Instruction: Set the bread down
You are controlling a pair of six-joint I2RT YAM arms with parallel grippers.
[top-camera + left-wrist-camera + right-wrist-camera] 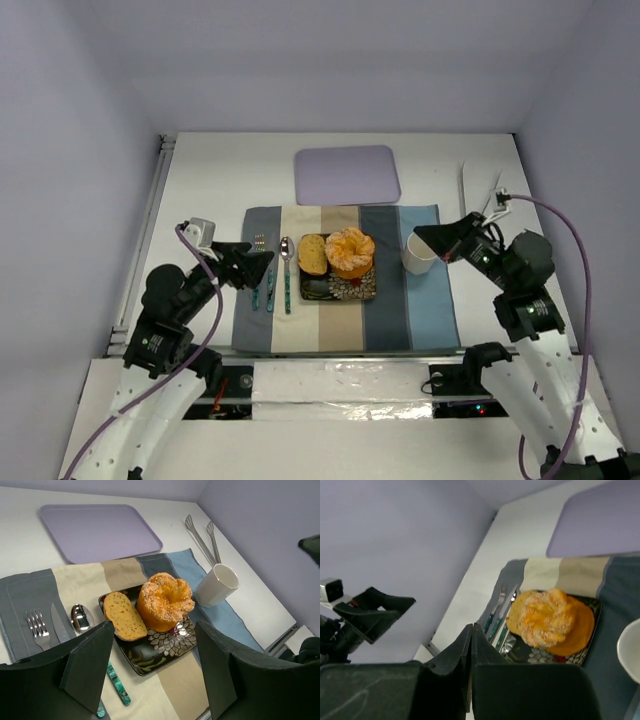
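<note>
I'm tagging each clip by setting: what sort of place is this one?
Probably a lab test booth dressed as a dining spot: plain lilac walls box in a white table, and a striped placemat carries a plate with bread and a round pastry, cutlery and a cup.

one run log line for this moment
bread: on plate beside round pastry | left gripper: open, empty | right gripper: shut, empty, by cup
</note>
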